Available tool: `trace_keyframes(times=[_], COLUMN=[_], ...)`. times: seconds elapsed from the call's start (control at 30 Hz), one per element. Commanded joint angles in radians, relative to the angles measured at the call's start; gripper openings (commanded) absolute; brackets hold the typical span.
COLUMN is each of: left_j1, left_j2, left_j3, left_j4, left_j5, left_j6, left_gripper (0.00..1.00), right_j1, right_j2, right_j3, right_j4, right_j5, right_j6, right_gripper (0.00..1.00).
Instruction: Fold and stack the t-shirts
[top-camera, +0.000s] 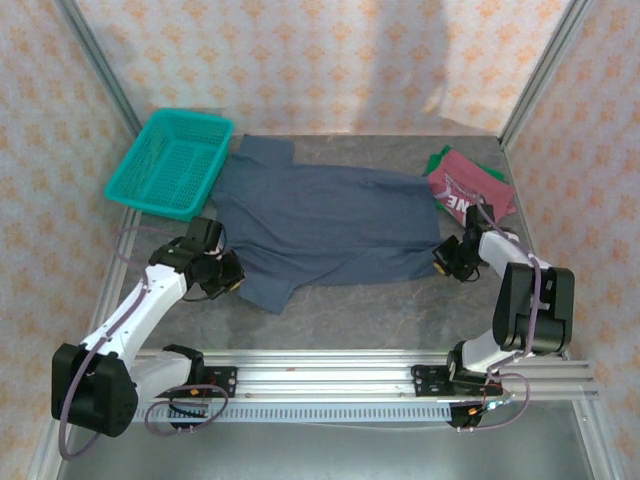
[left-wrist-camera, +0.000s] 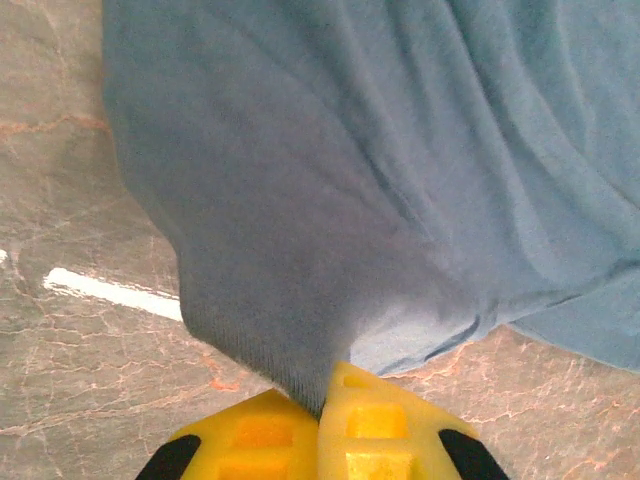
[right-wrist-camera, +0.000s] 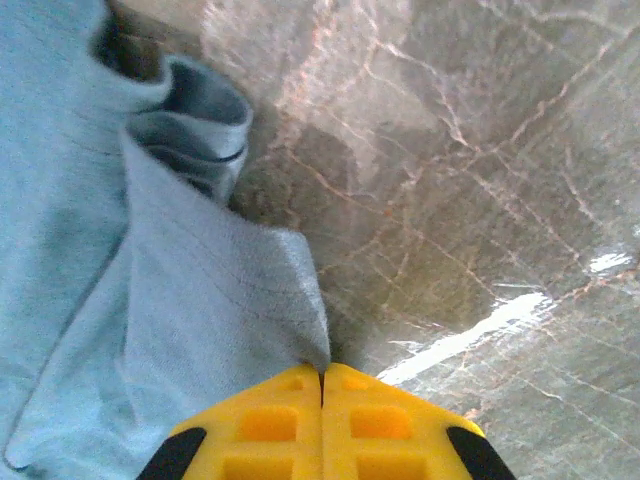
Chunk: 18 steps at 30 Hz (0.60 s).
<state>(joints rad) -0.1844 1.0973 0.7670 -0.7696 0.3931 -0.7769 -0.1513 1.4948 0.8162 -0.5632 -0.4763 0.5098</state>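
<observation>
Left arm: bent low, left gripper (left-wrist-camera: 320, 400) clamped on the near-left edge of the slate-blue t-shirt (top-camera: 330, 220).
Right arm: folded back, right gripper (right-wrist-camera: 322, 375) pinching its right corner.
Shirt: spread mid-table.
Free room: bare table (top-camera: 380, 310) along the near edge; teal basket (top-camera: 170, 160) far left, dark red t-shirt (top-camera: 462, 185) far right.

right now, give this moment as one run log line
left gripper: shut on slate-blue cloth t-shirt | right gripper: shut on same t-shirt

white lettering on the dark red t-shirt (top-camera: 468, 186) shows partly, too folded to read
</observation>
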Motion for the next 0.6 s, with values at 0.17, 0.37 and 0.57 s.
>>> trace_keyframes(times=[0.17,0.37,0.57], left_j1=[-0.001,-0.001,-0.002], left_j2=[-0.097,-0.270,-0.424], left_j3=[0.081,0.054,-0.009], left_j4=[-0.144,-0.312,-0.431], left_j5=[-0.065,-0.100,-0.094], left_j6=[0.039,-0.003,-0.077], left_gripper=[0.00,0.00,0.00], right_j1=[0.002,0.004,0.008], right_j2=[-0.166,-0.337,-0.449], right_j3=[-0.005,-0.064,-0.078], right_j4=[-0.212,-0.340,-0.436], right_j5=[0.043,0.066,0.067], right_j6=[-0.068,-0.057,-0.018], right_gripper=[0.04,0.04,0.03])
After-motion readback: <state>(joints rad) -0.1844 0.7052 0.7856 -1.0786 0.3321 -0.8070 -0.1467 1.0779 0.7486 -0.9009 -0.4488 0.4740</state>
